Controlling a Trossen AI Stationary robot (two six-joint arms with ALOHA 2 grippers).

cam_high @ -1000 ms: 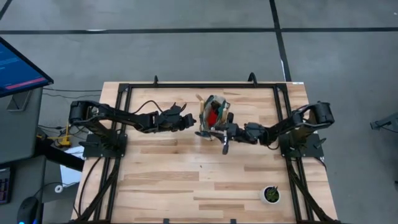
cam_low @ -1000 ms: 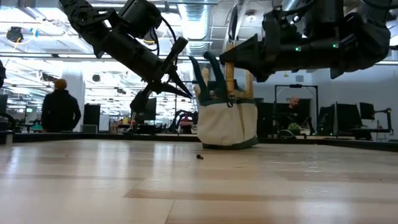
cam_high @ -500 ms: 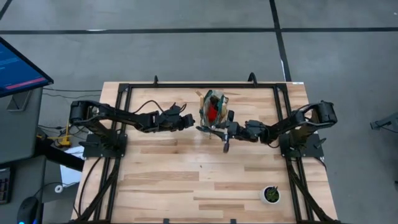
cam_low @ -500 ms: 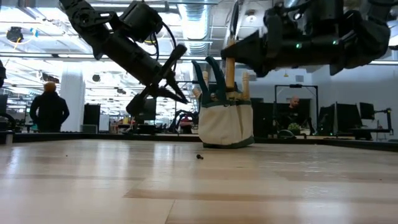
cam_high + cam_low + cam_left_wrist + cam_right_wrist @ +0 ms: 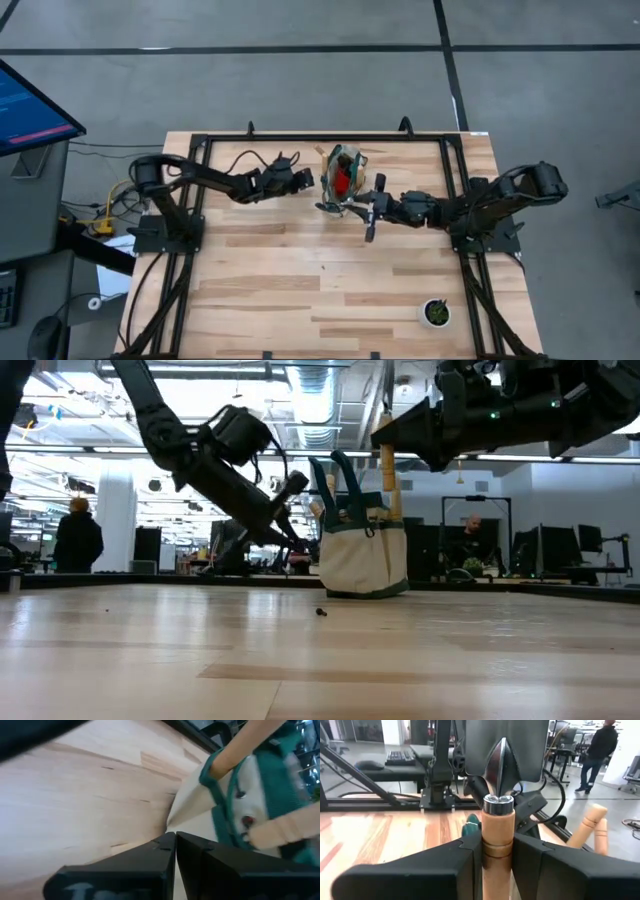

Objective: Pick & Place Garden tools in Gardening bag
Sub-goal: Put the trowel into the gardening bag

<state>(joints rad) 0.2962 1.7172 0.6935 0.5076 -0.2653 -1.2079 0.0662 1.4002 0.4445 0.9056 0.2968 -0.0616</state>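
The beige gardening bag (image 5: pixel 345 172) with green trim stands on the table's far middle. It holds a red item (image 5: pixel 342 184) and wooden tool handles (image 5: pixel 590 826). My right gripper (image 5: pixel 497 857) is at the bag's near right side, above table height, shut on a trowel (image 5: pixel 385 450). The trowel has a wooden handle and a silver blade (image 5: pixel 502 760). My left gripper (image 5: pixel 307 180) is shut, slanting down, its tips (image 5: pixel 175 840) right beside the lower left wall of the bag (image 5: pixel 200 815). My right gripper pinches the trowel's wooden handle (image 5: pixel 497 832) between its two fingers, just below the metal collar. The fingers come level from the table's right and lie across the handle. The trowel stands upright, blade up, lifted clear of the table. Its lower end is hidden. My left gripper's shut tips are close to the bag's wall; I cannot tell whether they touch.
A small white pot with a green plant (image 5: pixel 436 313) stands near the table's front right corner. A black frame rail (image 5: pixel 325 138) runs along the far edge behind the bag. People and desks show in the room beyond the table.
My left gripper has gone down and toward the far edge, closing in on the bag's left side, still shut. My right gripper has risen with the trowel, which stays upright and now stands higher against the bag.
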